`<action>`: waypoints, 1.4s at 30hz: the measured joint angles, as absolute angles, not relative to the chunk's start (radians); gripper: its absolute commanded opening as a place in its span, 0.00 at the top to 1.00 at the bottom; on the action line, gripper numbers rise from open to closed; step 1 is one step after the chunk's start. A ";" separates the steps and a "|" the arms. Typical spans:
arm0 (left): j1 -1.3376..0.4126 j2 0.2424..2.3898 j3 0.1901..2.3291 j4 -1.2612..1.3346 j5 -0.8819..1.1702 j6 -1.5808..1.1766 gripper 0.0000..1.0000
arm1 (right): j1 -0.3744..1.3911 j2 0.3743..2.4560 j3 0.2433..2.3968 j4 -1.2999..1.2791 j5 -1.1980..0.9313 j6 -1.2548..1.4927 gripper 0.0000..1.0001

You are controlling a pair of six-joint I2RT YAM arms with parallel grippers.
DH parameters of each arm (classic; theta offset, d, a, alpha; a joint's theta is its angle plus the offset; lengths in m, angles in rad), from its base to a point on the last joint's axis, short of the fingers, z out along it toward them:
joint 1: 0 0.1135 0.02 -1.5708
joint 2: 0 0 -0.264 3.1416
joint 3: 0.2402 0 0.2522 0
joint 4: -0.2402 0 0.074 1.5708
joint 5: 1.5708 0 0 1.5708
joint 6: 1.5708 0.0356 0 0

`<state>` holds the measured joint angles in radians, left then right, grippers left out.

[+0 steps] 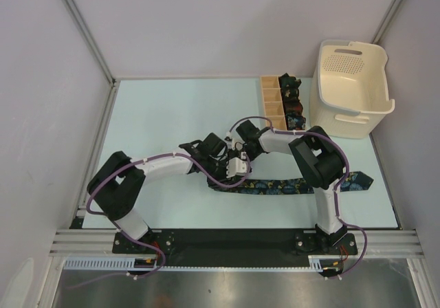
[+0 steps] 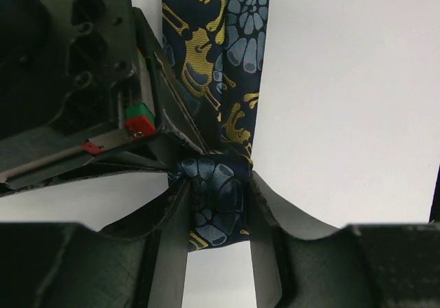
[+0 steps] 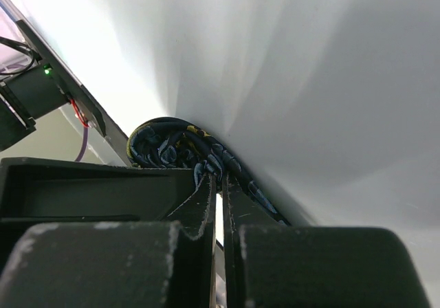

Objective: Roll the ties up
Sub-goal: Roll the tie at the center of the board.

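left fingers [image 2: 168, 253] opening around tie roll [image 2: 214, 199]

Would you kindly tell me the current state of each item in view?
floral tie: one end rolled, rest lying flat.
left gripper: opening around the tie's roll.
right gripper: shut on the roll.
wooden box: right side holds rolled ties.
basket: upright.
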<state>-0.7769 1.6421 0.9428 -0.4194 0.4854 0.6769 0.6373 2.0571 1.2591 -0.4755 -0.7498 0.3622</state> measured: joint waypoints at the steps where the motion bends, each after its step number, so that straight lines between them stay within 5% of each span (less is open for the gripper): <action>1: -0.779 1.645 0.947 -0.420 0.479 0.669 0.60 | 0.636 2.057 1.257 -0.472 -0.753 0.363 1.00; 9: -0.805 1.667 0.970 -0.434 0.424 0.626 0.57 | 0.621 2.057 1.234 -0.440 -0.794 0.361 1.00; 16: -0.815 1.707 0.999 -0.450 0.394 0.609 0.58 | 0.584 2.057 1.187 -0.386 -0.866 0.391 0.86; 42: -0.822 1.713 0.982 -0.417 0.384 0.613 0.58 | 0.545 1.922 1.083 -0.326 -0.974 0.469 0.66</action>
<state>-0.8223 1.7126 0.9817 -0.4168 0.3836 0.6132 0.5446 1.9221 1.0832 -0.3264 -0.9737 0.4690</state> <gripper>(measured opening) 0.423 0.332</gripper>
